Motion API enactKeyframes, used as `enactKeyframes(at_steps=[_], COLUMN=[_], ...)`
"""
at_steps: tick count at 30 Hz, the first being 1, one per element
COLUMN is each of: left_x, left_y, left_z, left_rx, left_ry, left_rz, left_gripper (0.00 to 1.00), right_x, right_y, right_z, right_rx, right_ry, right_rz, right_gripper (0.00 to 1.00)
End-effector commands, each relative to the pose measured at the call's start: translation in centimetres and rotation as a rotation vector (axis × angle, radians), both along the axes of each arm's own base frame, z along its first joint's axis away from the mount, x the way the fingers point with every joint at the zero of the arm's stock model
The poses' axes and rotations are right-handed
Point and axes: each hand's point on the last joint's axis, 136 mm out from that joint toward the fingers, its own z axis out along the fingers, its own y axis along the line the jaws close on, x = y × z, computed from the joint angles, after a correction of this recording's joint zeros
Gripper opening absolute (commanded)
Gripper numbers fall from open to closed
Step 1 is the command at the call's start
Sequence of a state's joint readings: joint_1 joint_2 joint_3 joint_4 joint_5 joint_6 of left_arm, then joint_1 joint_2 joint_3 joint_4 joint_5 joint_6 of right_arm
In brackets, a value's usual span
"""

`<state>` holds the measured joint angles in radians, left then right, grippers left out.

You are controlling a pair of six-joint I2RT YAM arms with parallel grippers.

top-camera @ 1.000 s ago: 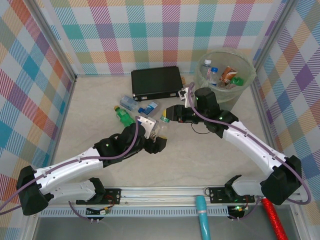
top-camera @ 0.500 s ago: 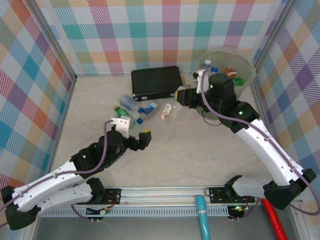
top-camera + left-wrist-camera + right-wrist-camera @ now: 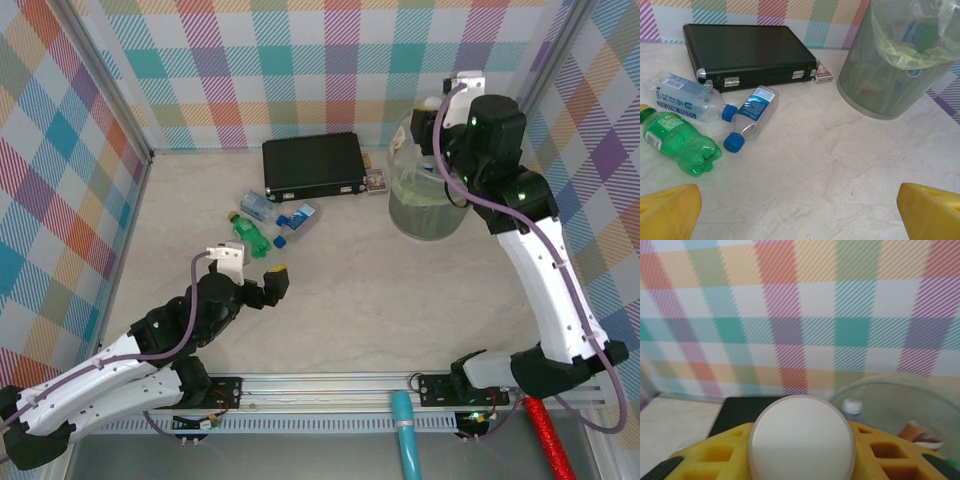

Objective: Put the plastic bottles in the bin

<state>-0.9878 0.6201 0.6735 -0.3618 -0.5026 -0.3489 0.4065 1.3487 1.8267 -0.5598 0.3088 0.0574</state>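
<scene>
My right gripper (image 3: 428,122) is raised over the bin (image 3: 430,205) and shut on a plastic bottle (image 3: 802,440), whose pale round end faces the wrist camera between the yellow fingers (image 3: 892,455). The bin's rim (image 3: 890,392) lies just beyond, with a white-capped bottle (image 3: 852,406) inside. On the table lie a green bottle (image 3: 255,237) (image 3: 677,142) and two clear blue-labelled bottles (image 3: 685,97) (image 3: 755,112). My left gripper (image 3: 275,275) (image 3: 800,220) hangs open near them, holding nothing, fingers (image 3: 667,210) wide apart.
A flat black case (image 3: 312,165) (image 3: 747,55) lies at the back of the table, with a small card box (image 3: 823,75) between it and the bin (image 3: 890,70). Checked walls close in the back and both sides.
My right arm has lifted the bottle from the table's middle up and back to above the bin. My left arm has drawn back toward the near left, its gripper open.
</scene>
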Motion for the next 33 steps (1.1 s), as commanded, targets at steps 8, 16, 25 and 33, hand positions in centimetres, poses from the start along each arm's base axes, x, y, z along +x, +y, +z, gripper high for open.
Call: enactKeyframes(at_steps=[8,16,25,33], left_x=[-0.9,-1.6,-1.8,-1.6], left_y=[0.7,2.2,3.0,2.9], left_z=[0.3,0.5,0.6,0.5], left_rx=[-0.028,-0.049,-0.045,-0.042], left_ry=[-0.016,-0.026,-0.021,-0.022], left_rz=[-0.021,-0.002,0.02,0.022], left_gripper=[1.0,1.0,1.0,1.0], right_x=[8.2,14.2,18.3,19.5], right_y=[-7.6,-11.8,-11.8,-11.0], right_z=[1.1,-3.2,-9.0,-15.1], right_rx=[-0.113,-0.075,-0.05,-0.067], right_ry=[-0.106,0.028,0.179,0.335], right_rz=[-0.289,-0.355,-0.327,-0.285], right_gripper=[0.33,0.33,0.33,0.34])
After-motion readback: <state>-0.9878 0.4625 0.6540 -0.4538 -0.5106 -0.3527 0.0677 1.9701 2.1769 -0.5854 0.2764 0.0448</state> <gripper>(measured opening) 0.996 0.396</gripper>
